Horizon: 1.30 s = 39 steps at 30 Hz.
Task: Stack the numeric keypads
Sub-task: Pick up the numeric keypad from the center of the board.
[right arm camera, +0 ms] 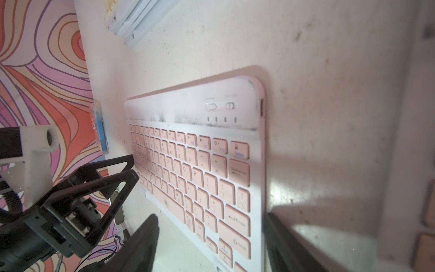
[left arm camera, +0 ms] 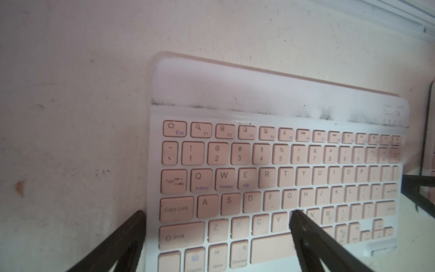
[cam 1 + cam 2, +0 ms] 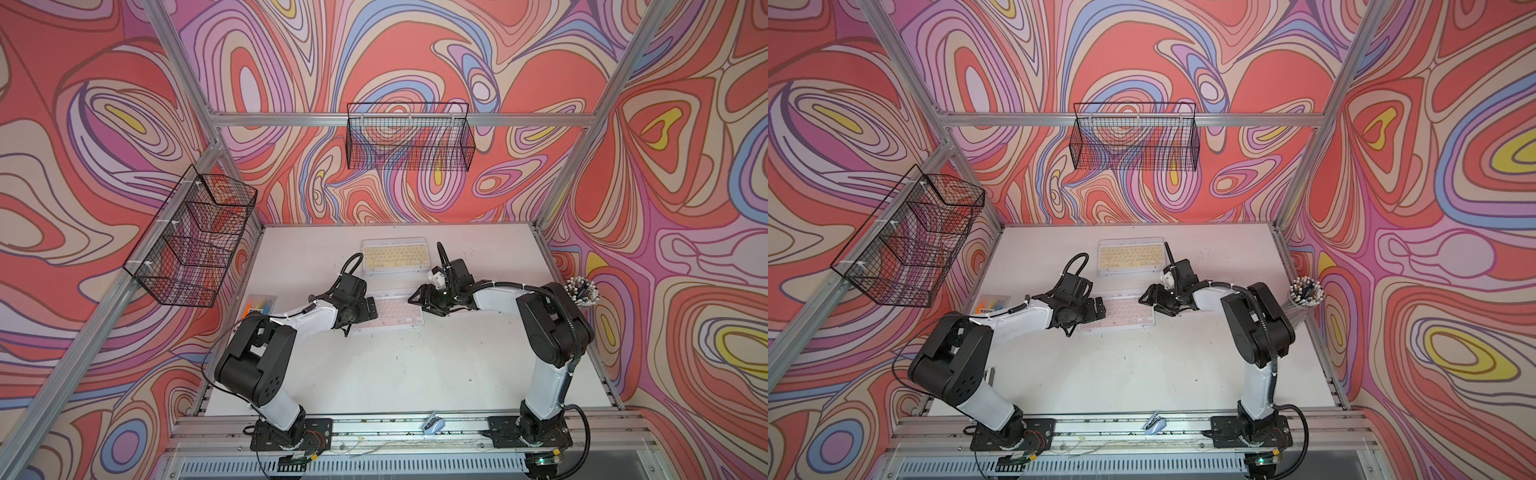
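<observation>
Pink keypad: laid flat on surface, in front of yellow-topped stack | left jaws: spread wide over its left end | right jaws: parted around its right end | risk: keypad may be skewed if ends are lifted unevenly.

Three keypads show keys: two pink keypads, one yellow keypad atop a stack whose layers cannot be counted. Two wire baskets: side basket, back basket. One highlighter packet. One pen cup. Two arms: left arm, right arm.
</observation>
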Each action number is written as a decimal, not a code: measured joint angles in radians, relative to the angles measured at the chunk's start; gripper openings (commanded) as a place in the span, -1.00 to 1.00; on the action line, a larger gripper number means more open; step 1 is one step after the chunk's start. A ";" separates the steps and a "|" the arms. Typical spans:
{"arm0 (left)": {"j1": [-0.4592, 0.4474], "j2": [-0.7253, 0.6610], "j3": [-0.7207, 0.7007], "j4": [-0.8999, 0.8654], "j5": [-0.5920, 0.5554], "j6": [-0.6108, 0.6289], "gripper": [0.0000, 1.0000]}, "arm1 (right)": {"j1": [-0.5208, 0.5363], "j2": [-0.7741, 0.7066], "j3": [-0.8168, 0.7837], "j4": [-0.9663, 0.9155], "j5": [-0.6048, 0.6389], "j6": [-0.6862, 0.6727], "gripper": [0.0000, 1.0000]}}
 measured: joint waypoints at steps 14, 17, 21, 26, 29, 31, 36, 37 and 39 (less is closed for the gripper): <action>0.042 -0.056 -0.101 0.129 0.008 0.000 0.94 | -0.046 0.026 -0.142 0.316 -0.192 0.182 0.15; 0.049 -0.063 -0.114 0.148 0.011 0.000 0.93 | -0.057 0.029 -0.172 0.414 -0.219 0.246 0.11; 0.062 -0.074 -0.134 0.173 0.023 0.000 0.93 | -0.069 0.042 -0.200 0.547 -0.251 0.328 0.09; 0.086 -0.091 -0.163 0.208 0.039 -0.001 0.93 | -0.071 0.071 -0.216 0.701 -0.278 0.419 0.03; 0.101 -0.098 -0.178 0.232 0.057 -0.003 0.93 | -0.071 0.084 -0.221 0.771 -0.288 0.464 0.01; 0.106 -0.099 -0.184 0.251 0.081 -0.006 0.92 | -0.067 0.084 -0.221 0.792 -0.305 0.478 0.00; 0.106 -0.099 -0.200 0.294 0.141 -0.016 0.92 | -0.048 0.084 -0.221 0.793 -0.338 0.477 -0.03; 0.106 -0.099 -0.203 0.303 0.149 -0.016 0.92 | -0.048 0.084 -0.221 0.788 -0.341 0.475 -0.06; 0.107 -0.099 -0.204 0.307 0.161 -0.019 0.92 | -0.048 0.084 -0.220 0.769 -0.343 0.465 -0.11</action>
